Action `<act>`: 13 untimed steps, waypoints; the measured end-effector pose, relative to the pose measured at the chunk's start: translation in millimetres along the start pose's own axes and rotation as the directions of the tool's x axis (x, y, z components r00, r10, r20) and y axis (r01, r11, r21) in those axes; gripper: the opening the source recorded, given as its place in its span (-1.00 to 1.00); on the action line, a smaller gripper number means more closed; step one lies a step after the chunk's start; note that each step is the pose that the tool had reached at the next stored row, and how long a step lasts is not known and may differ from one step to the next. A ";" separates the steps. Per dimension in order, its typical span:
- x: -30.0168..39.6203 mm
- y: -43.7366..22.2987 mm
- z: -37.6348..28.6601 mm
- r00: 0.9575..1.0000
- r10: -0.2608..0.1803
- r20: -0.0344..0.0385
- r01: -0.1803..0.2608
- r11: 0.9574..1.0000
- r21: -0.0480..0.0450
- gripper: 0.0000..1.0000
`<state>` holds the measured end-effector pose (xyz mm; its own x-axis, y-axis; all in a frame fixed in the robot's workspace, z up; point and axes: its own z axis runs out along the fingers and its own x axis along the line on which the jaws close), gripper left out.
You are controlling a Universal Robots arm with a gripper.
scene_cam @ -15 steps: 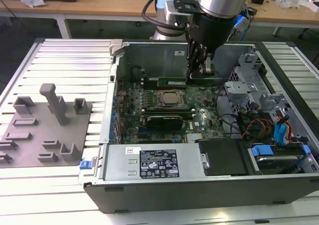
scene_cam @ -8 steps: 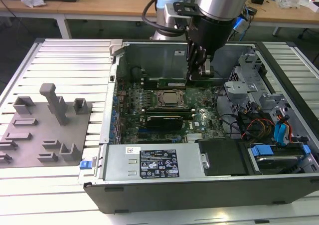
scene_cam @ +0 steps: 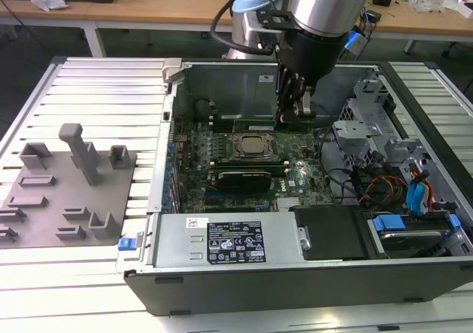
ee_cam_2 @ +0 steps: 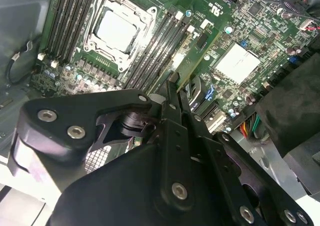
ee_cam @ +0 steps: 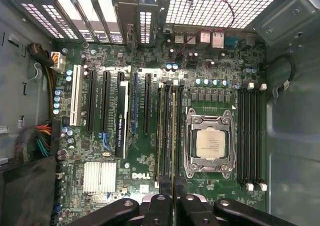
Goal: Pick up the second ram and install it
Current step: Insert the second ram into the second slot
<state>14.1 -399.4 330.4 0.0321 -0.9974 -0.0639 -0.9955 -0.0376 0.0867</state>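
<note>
Over the memory slots (ee_cam: 167,131) beside the processor socket (ee_cam: 209,143), I have the jaws closed on the second ram (ee_cam: 173,136), edge down, its length running along the slots.

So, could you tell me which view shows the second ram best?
The first wrist view: the second ram runs edge-on from the gripper along the slots beside the CPU socket. The second wrist view shows its green face. In the exterior view it shows partly, as a green strip by the gripper fingers.

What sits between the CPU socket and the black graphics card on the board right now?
In the first wrist view, a bank of black memory slots lies between CPU socket and graphics card; the claw holds the second ram edge-on there.
</note>
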 end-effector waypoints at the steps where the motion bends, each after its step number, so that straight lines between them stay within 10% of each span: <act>1: 0.0 -0.1 0.6 1.000 0.000 0.000 0.000 1.000 0.000 -0.73; 13: 0.5 -0.7 8.5 1.000 0.000 0.000 0.000 1.000 0.000 -0.73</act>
<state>14.1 -399.4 321.9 0.0321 -0.9974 -0.0640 -0.9955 -0.0376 0.0867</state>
